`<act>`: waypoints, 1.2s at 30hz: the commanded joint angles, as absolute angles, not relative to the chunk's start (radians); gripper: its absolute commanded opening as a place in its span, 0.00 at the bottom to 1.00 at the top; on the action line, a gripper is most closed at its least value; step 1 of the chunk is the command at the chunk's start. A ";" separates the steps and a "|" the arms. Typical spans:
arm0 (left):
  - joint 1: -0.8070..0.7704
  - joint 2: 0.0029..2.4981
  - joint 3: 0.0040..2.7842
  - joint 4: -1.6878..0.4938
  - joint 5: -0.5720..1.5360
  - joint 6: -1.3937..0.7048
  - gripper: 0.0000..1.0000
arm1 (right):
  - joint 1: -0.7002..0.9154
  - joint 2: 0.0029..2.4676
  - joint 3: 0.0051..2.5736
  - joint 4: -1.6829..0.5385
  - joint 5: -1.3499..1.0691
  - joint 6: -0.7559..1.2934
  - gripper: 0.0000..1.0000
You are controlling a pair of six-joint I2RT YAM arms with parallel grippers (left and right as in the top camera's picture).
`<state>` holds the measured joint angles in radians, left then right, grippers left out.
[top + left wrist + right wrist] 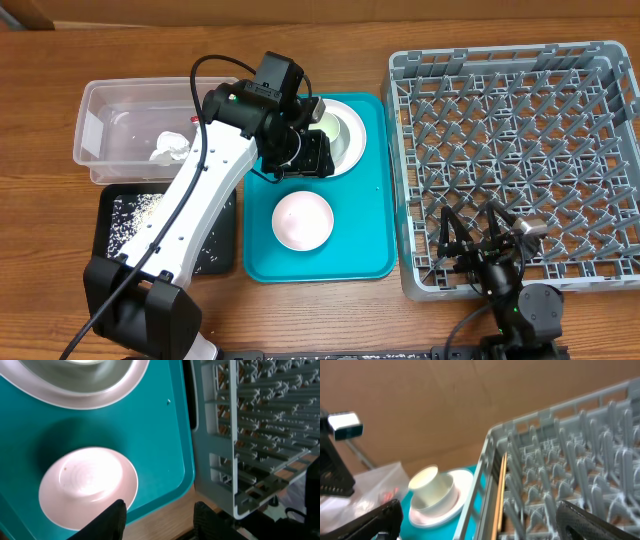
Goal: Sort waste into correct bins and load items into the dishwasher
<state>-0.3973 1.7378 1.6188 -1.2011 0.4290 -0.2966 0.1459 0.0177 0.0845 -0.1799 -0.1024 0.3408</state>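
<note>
- Hovering above the flat teal plastic serving tray (372,215), the left gripper (300,158) has its two black fingers (114,519) parted, with nothing between them.
- Just in front of it on that tray lies a small pale pink round bowl (302,220), which the left wrist view shows open side up.
- At the tray's far end sits a large white round plate (357,150), carrying a deeper white bowl (436,502) with a small white cup (426,481) in it.
- The right gripper (472,238) hangs over the near edge of the big square grey plastic pegged dish rack (520,150), toward its left corner, with jaws spread wide and empty.
- A clear plastic rectangular tub (105,120) holds a crumpled white paper napkin (168,148) and a small red wrapper (196,119).
- Loose white rice (135,208) lies in the shallow black rectangular tray (108,240), which sits beside the teal tray and in front of the tub.
</note>
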 commanded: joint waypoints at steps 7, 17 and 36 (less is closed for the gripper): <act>-0.366 1.538 1.641 -1.203 0.468 -0.259 0.49 | 0.150 0.233 0.716 -0.598 -0.158 0.286 1.00; -0.327 1.396 1.641 -1.267 0.467 -0.292 0.54 | 0.150 0.830 1.547 -1.278 -0.160 0.281 1.00; -0.328 1.393 1.640 -1.373 0.461 -0.292 0.54 | 0.150 1.325 1.863 -1.629 -0.231 0.292 0.04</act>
